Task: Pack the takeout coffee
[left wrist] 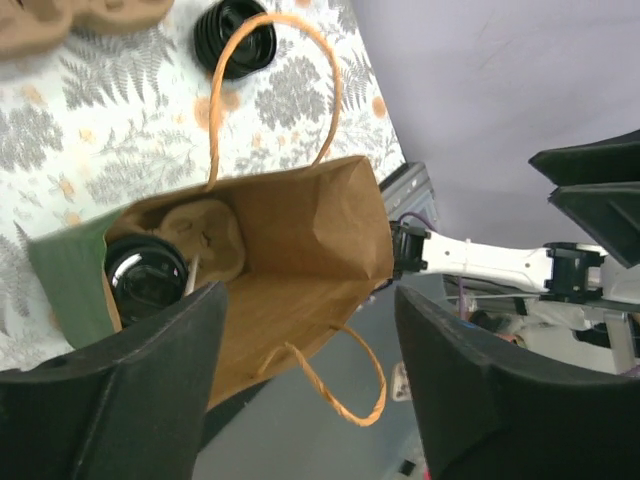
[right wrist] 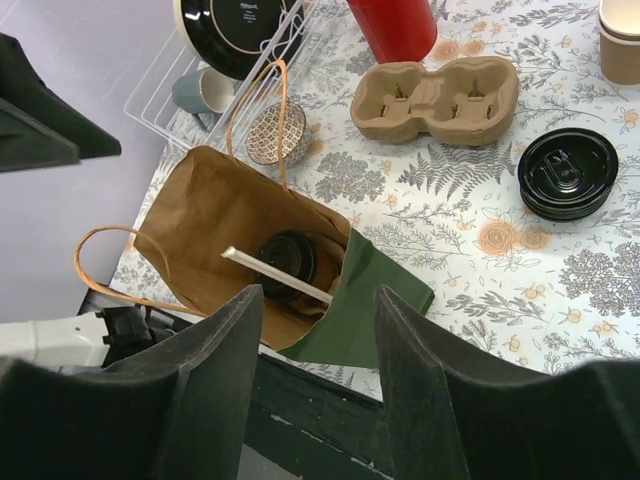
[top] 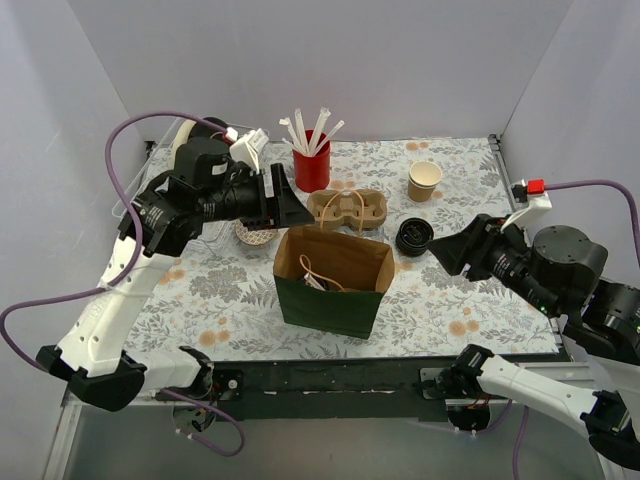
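Left end effector [left wrist: 310,300] and right end effector [right wrist: 320,300]: both open, empty. The coffee [left wrist: 147,284] stands inside the bag [left wrist: 300,230], at lower left of the left wrist view. Probably light and crushable; grip gently just below the lid.

Even, diffuse overhead light in all three views, and you get only soft, faint shadows around the paper bag [top: 330,290]. Your wrist views render the near fingers [left wrist: 110,400] as dark, soft-focus masses, with lines bending toward the edges. A pale sheen sits on the lidded takeout coffee [left wrist: 147,280] in the bag's dim interior.
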Motion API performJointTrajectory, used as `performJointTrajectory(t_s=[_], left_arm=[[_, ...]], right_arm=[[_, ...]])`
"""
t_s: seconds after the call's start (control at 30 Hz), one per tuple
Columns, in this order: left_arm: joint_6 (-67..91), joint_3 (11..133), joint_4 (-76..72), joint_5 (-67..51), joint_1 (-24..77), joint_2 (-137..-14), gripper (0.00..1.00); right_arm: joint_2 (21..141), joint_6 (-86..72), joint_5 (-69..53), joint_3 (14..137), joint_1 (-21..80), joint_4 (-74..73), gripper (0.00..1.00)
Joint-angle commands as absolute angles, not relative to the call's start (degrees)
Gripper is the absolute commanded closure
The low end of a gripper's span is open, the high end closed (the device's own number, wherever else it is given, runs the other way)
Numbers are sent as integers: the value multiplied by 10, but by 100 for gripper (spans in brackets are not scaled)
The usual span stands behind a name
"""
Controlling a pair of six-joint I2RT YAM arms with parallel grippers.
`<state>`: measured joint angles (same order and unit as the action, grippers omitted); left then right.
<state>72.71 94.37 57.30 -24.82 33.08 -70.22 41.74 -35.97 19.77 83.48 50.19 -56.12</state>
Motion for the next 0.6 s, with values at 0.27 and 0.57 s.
performJointTrajectory(t_s=[0.27, 0.57], left_arm=[[700, 956, 435, -57, 330, -615, 2], [732, 860, 333, -47, 330, -513, 2]], right_arm=[[446, -311, 185, 925, 500, -511, 1], [396, -296, 99, 868, 499, -388, 1]])
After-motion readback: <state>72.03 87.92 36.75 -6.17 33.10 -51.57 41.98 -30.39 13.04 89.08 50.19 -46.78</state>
